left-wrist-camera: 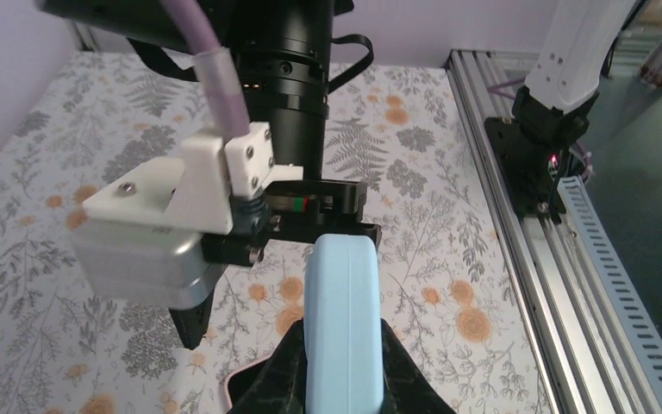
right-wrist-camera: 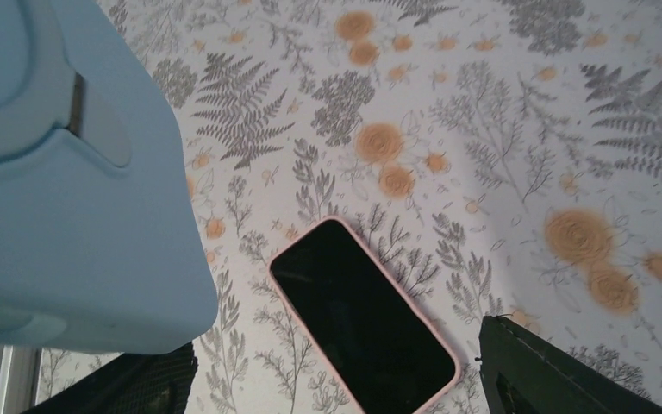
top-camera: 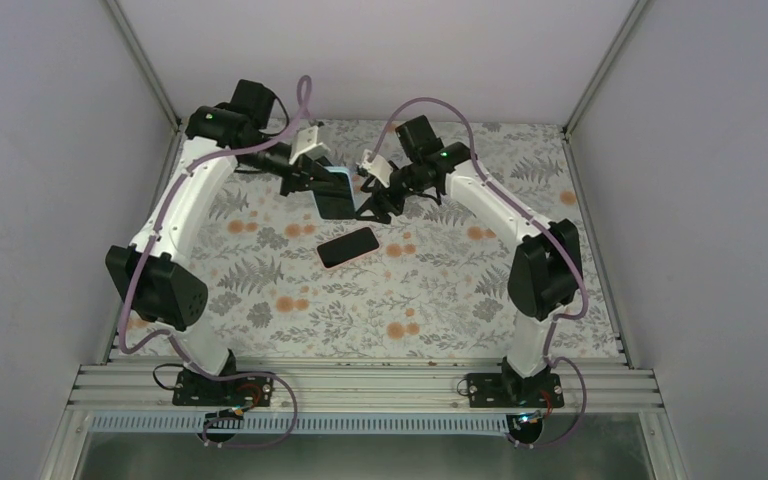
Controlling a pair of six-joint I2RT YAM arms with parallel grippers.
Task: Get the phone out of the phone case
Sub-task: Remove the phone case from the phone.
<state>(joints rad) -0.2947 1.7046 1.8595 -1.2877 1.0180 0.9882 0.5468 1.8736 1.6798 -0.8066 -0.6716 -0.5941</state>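
Left fingers [left-wrist-camera: 277,385] clamp blue case [left-wrist-camera: 342,328] edge-on; right fingers [right-wrist-camera: 553,373] apart; phone [top-camera: 348,246] flat, long axis diagonal.

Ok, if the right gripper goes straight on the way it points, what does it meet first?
Likely the phone lying on the table, centred between the right gripper's open fingers in the wrist view. The blue case sits aside; depth is uncertain.

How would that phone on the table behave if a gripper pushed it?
The phone lies flat, screen up, so it would probably slide on the table rather than tip or roll. It looks rigid; its low, rounded pink edge may be hard to grasp.
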